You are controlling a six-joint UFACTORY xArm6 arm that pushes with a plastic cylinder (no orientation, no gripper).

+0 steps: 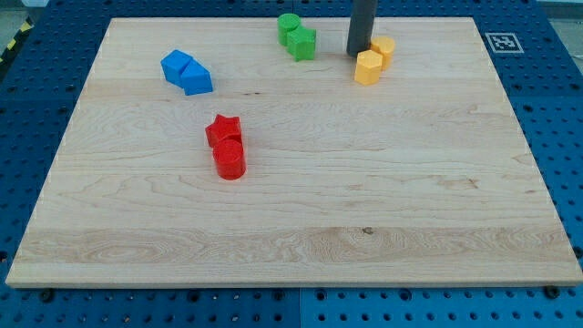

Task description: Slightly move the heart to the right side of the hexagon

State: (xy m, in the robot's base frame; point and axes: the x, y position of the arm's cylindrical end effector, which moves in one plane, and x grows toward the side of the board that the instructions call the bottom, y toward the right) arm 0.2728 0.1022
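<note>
Nearest the view's bottom, well left of my tip [359,53], a glossy red cylinder [230,160] touches a red star [222,130] on the pale wooden counter [410,200]. Just right of my tip sits the yellow hexagon [368,67]. The apparent yellow heart [384,48] touches the hexagon, behind and to its right. The rod cannot open or close and holds nothing. The heart probably needs only a slight push rightward.

Rod [362,23] cut off by the view's top; rear yellow block [385,48] partly hidden.
</note>
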